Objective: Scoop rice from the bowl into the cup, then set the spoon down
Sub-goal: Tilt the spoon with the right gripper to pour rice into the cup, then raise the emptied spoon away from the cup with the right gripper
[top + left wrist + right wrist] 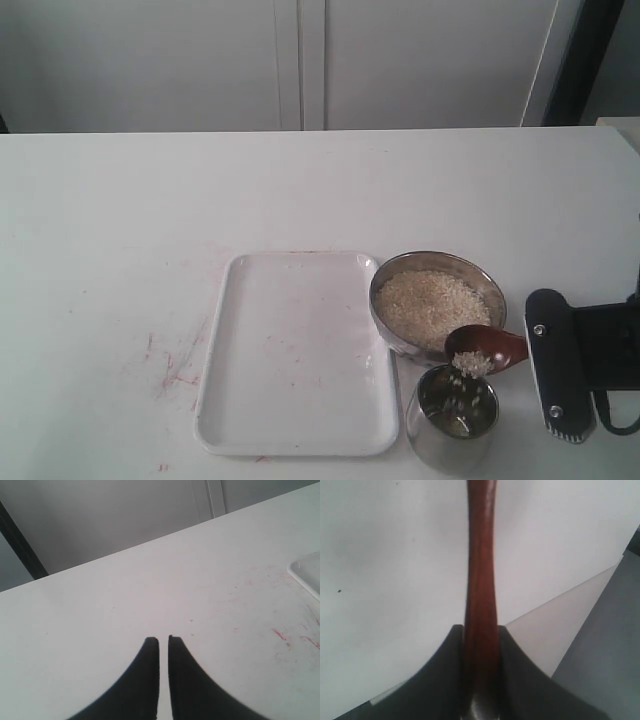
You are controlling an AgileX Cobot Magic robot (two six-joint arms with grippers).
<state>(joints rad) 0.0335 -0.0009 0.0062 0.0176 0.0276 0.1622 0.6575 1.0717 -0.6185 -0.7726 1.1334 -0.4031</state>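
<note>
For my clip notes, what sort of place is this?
Probably a robot lab bench: white table scuffed with red marks, plain white cabinet doors behind, black right tool gripping a reddish-brown wooden spoon.

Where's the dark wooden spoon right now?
Exterior view, lower right: the dark reddish-brown wooden spoon hangs over the small shiny steel cup, beside the wide shallow steel bowl.

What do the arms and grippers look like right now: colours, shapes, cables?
The left gripper has two matte black curved fingers tapering to narrow tips; the right gripper shows the same flared black shape. Exterior view: the right arm is black, with a rounded dark grey panel, two silver screws and a looped black cable.
</note>
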